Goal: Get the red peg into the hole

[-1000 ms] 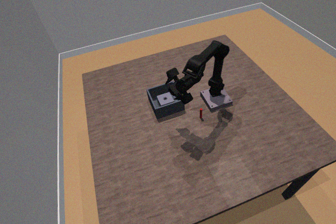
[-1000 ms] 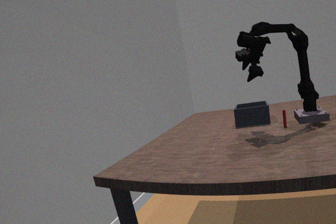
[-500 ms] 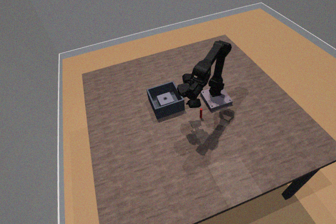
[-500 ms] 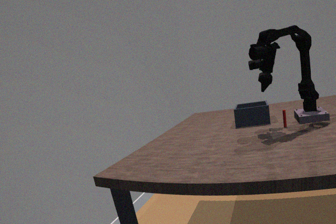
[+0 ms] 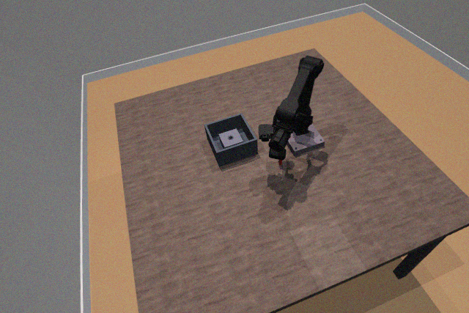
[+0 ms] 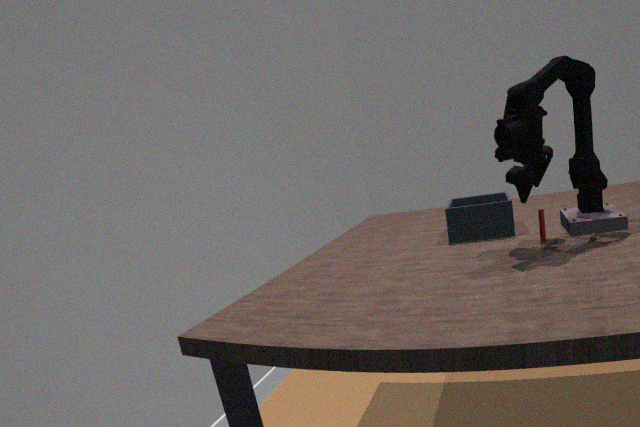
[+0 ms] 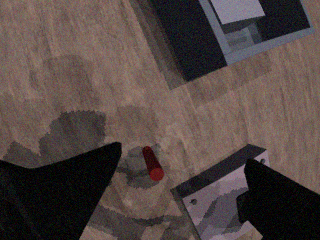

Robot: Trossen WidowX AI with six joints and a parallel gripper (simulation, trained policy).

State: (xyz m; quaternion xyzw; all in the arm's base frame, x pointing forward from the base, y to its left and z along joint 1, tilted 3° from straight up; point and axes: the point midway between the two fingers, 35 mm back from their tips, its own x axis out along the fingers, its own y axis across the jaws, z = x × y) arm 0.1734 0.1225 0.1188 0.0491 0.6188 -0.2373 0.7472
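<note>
The red peg (image 5: 281, 163) (image 6: 542, 226) (image 7: 153, 164) stands upright on the table, between the box and the robot's base. My gripper (image 5: 271, 144) (image 6: 530, 193) (image 7: 184, 157) is open and empty, above the peg's top. In the wrist view the peg shows between the two fingers, nearer the left one. The open blue-grey box (image 5: 238, 152) (image 6: 480, 224) (image 7: 187, 40) stands beside the peg. In it lies a pale plate (image 5: 237, 140) (image 7: 237, 10), whose dark hole (image 5: 230, 137) shows in the top view; the hole is out of the wrist view.
The arm's pale base (image 5: 310, 147) (image 6: 594, 227) (image 7: 205, 197) is on the table close to the peg, on the side away from the box. The box walls rise well above the plate. The arm's shadows fall on the table around the peg.
</note>
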